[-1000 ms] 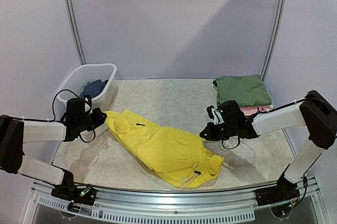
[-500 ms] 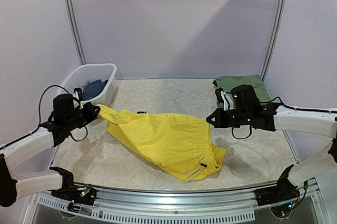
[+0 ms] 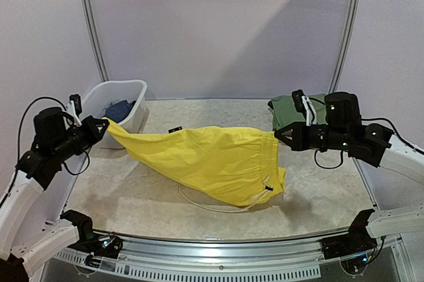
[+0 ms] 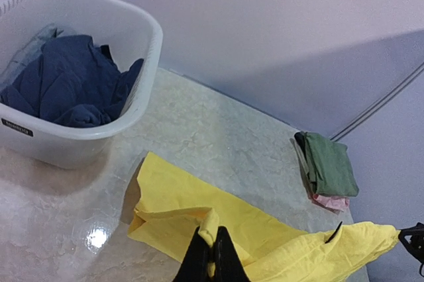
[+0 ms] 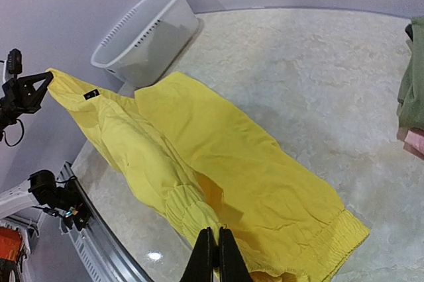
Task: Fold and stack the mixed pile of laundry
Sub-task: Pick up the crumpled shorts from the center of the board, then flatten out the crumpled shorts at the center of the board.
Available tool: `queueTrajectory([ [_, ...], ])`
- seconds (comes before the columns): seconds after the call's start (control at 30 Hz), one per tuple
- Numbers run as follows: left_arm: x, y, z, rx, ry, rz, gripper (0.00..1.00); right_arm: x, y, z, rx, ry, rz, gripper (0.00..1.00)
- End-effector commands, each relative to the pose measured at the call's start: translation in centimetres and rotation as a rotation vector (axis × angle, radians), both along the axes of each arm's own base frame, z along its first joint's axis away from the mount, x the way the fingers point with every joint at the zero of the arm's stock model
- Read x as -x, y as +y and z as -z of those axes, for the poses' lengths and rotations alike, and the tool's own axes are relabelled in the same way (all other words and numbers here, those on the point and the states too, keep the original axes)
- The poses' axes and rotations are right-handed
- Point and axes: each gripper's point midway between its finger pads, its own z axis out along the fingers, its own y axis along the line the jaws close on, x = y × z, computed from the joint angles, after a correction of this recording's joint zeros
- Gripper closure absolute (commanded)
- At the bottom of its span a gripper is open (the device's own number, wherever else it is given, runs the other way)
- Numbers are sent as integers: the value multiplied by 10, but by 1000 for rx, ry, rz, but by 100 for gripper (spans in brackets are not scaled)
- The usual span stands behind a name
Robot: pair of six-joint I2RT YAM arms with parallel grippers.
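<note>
The bright yellow shorts hang stretched between both grippers, their lower edge and waistband end still resting on the table. My left gripper is shut on a leg hem near the basket; in the left wrist view its fingers pinch yellow cloth. My right gripper is shut on the elastic waistband. A folded olive-green garment lies at the back right on top of a pink garment. A dark blue garment sits in the basket.
The white slotted basket stands at the back left, close to my left gripper. A white drawstring trails on the table below the shorts. The folded stack sits just behind my right wrist. A metal rail runs along the near edge.
Both arms have risen and drawn apart, left toward the basket and right toward the folded stack. The shorts have gone from lying crumpled on the table to being pulled taut and partly lifted.
</note>
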Motion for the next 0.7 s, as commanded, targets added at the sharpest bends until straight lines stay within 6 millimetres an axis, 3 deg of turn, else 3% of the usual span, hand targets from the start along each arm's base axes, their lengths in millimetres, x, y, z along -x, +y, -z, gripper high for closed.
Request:
queueTrajectory([
  [0.0,30,4,-38,-38,-39,20,100,25,0,-62,-82,-116,-106,100],
  [0.2,62,11,-109,-58,-157,23,100,48,-10,-127,-139,-219,-167,100],
  [0.37,90,18,-170,-65,-270,16,100,81,-10,-182,-225,-279,-294,100],
  [0.67,132,22,-282,-47,-483,30,100,121,-20,-262,-288,-372,-422,100],
])
